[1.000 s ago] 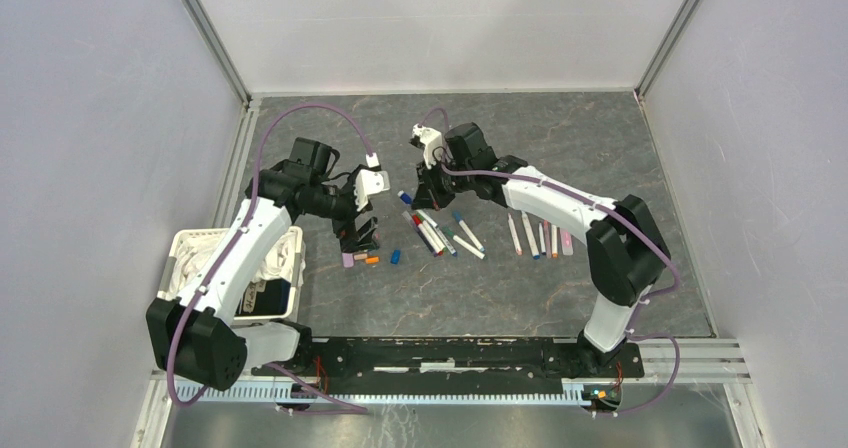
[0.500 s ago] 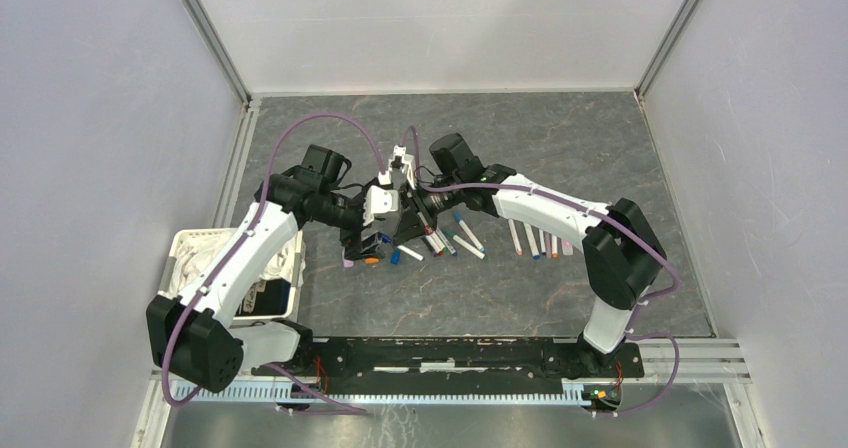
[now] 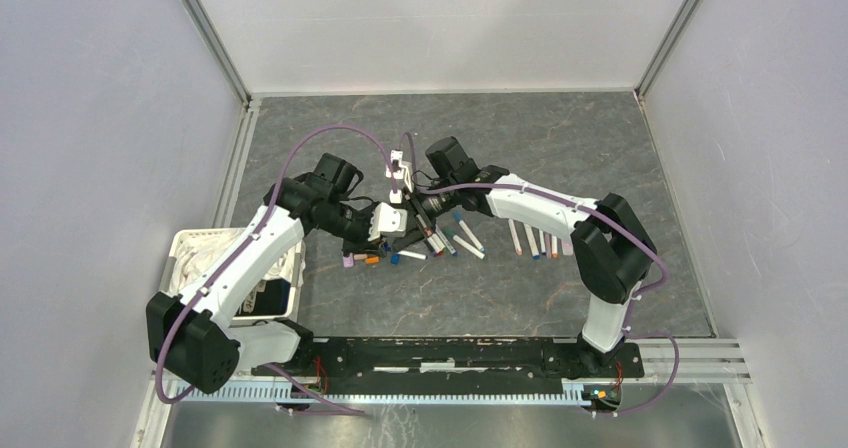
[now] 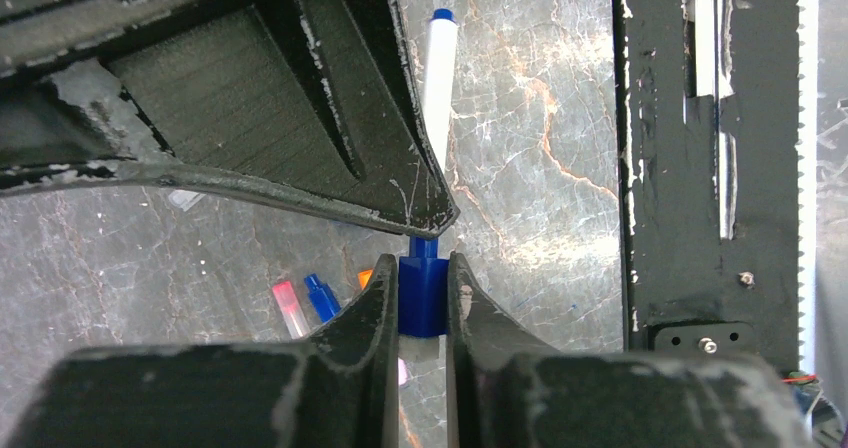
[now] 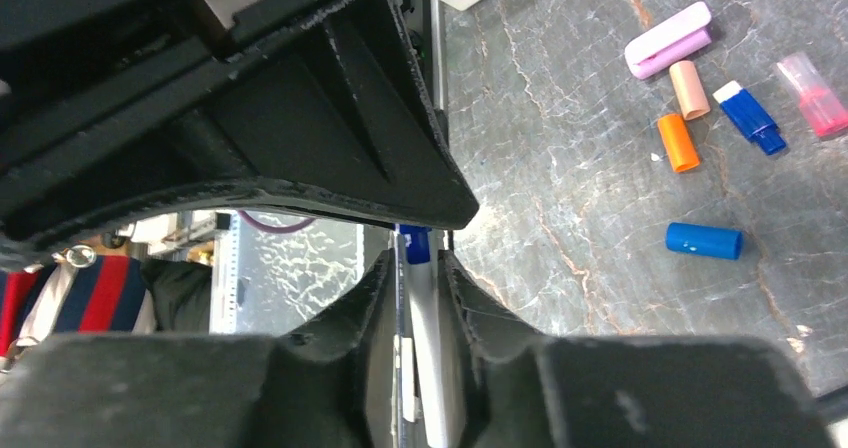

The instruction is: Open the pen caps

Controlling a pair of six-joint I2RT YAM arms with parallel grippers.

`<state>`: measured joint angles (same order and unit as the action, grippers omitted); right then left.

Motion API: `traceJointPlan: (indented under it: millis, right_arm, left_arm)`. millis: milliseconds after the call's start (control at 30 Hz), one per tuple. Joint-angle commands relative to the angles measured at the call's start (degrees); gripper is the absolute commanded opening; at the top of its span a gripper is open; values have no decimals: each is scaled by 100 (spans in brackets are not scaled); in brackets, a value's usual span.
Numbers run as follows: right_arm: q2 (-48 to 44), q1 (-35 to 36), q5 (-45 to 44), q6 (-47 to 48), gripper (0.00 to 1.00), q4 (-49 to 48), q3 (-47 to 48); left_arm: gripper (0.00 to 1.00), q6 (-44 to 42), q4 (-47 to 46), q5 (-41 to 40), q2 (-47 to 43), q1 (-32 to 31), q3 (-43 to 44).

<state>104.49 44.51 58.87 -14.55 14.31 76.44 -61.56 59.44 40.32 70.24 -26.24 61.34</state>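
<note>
After it closed, left gripper [image 4: 420,280] pinches blue cap [image 4: 421,306]; right gripper [image 5: 418,264] clamps pen [image 5: 430,348].

Two robot arms [image 3: 255,253], one white basket [image 3: 183,238], six loose pen caps [image 5: 705,240], one held pen [image 4: 437,78], other pens [image 3: 530,238] uncountable.

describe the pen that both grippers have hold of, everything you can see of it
The pen is a slim marker with a smooth white barrel that looks like plastic, a small blue far end and a squarish blue cap that is not yet pulled off. It is held above the grey marbled table, bridging the two arms. The left gripper is clamped on the cap, and the right gripper pinches the barrel just behind it. Nothing else appears to touch it.
</note>
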Motion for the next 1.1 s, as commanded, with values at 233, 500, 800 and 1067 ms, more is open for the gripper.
traceJointPlan:
  millis: [233,500,800,1067]
  right_arm:
    - [-80,24,177,168,40,-160,-214]
    - [-89,-14,-166,536,6,409,-111]
    - [-546,-234,-903,978,0,872,-772]
    - [-1170,-585,-1261,1062,0,852,-1646]
  left_arm:
    - [2,-127,49,-232,-52,-48,149]
    - [2,-275,160,-609,-58,-49,242]
    - [2,-878,208,-2067,-27,167,270]
    - [2,-1241,101,-1832,170,1047,437]
